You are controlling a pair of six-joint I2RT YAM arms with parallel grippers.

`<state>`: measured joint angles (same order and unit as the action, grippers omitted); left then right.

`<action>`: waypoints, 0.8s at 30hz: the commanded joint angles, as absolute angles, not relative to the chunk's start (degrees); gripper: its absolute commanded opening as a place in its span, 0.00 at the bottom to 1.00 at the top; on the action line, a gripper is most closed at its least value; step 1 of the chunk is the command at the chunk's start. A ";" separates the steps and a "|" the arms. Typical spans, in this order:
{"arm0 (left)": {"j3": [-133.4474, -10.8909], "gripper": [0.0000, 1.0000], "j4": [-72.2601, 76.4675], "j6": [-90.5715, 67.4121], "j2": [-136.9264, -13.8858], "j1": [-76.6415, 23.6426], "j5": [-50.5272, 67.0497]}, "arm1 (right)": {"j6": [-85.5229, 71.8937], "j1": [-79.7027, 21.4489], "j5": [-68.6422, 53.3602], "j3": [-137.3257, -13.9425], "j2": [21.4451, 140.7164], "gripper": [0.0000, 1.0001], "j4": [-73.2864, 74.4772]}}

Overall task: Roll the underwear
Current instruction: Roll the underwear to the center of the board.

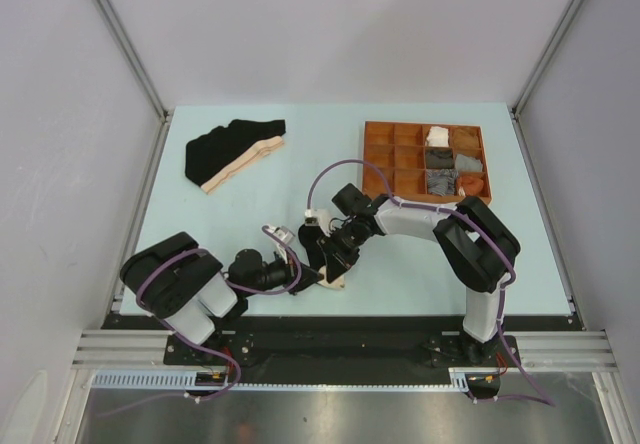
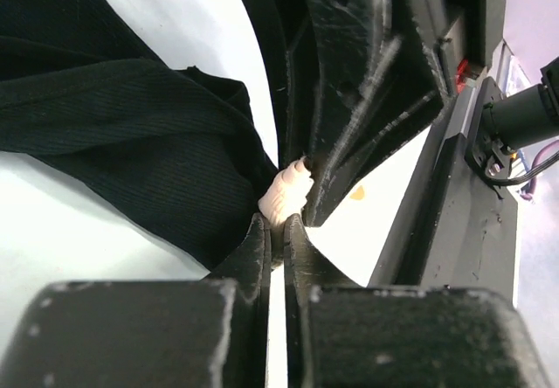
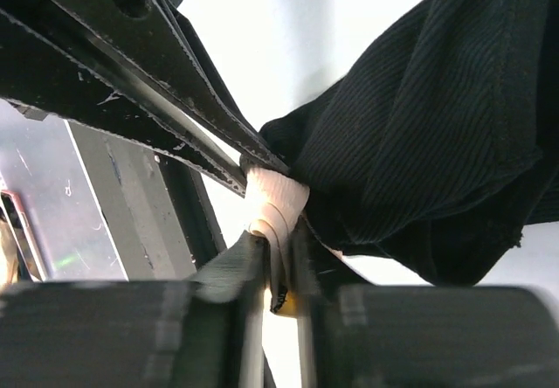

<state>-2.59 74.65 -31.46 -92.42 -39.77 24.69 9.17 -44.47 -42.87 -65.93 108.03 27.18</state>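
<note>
L claw: jaws together, tips pinched on beige waistband of held brief. R claw: jaws nearly together, narrow gap only, same waistband clamped between them from opp. side. Both claws meet tip to tip at lower centre of top view, over near part of desk.

Held brief: black, fine-ribbed knit, soft, bunched in folds spreading from the pinch. Its waistband is ribbed and crumpled to a small knot.

Second brief: upper left of top view, flat on desk, black w/ beige band along lower edge, approx. fan-shaped.

Brown tray: upper right, rigid, square compartments, cloth bundles in right-hand cells.
</note>
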 commanded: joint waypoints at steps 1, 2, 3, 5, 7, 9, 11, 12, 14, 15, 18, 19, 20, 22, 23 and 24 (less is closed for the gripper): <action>-1.23 0.00 82.18 -34.18 -93.69 -40.52 24.79 | 10.63 -44.74 -41.93 -68.47 107.58 0.27 27.51; -0.97 0.00 82.09 -34.71 -93.52 -40.52 24.00 | 10.55 -44.48 -41.66 -68.47 107.49 0.33 27.51; -0.53 0.00 82.18 -35.50 -93.34 -40.52 23.04 | 10.37 -44.47 -41.31 -68.38 107.14 0.38 27.60; 1.84 0.00 83.58 -37.61 -92.73 -40.52 21.02 | 9.85 -43.77 -41.31 -68.55 106.79 0.50 27.34; 3.51 0.00 85.16 -39.02 -92.55 -40.52 19.87 | 9.32 -43.33 -40.78 -68.55 105.91 0.60 26.81; 4.39 0.00 85.95 -39.72 -92.72 -40.52 18.37 | 8.53 -42.45 -40.43 -68.47 105.30 0.63 26.19; 5.01 0.00 87.09 -41.30 -93.16 -40.52 17.15 | 7.74 -42.01 -39.99 -68.47 104.86 0.65 25.67; 6.05 0.00 88.23 -42.00 -93.43 -40.52 16.70 | 7.47 -41.58 -39.82 -68.38 104.59 0.65 24.97; 7.11 0.00 91.40 -44.11 -94.74 -40.52 15.39 | 6.25 -41.40 -38.59 -68.47 103.71 0.66 24.26; 7.82 0.00 93.06 -44.73 -95.27 -40.52 15.03 | 5.98 -41.22 -38.06 -68.47 103.36 0.67 23.47; 9.57 0.00 97.45 -47.02 -97.63 -40.52 13.45 | 3.79 -40.78 -33.94 -68.47 101.78 0.68 21.37; 9.93 0.00 98.25 -48.15 -98.34 -40.52 13.19 | 2.56 -40.78 -32.36 -68.47 101.26 0.68 20.92; 10.02 0.00 98.87 -48.77 -99.05 -40.52 13.10 | 2.46 -40.69 -31.13 -68.47 100.29 0.68 20.57; 10.11 0.00 98.79 -49.74 -99.67 -40.52 12.40 | 2.20 -40.87 -29.45 -68.38 99.06 0.68 19.60; 10.19 0.00 98.79 -49.92 -99.41 -40.52 12.13 | 2.37 -40.96 -29.36 -68.29 98.01 0.68 19.34; 10.72 0.00 98.79 -50.53 -98.88 -40.52 11.08 | 2.55 -41.04 -29.53 -68.20 97.65 0.68 19.34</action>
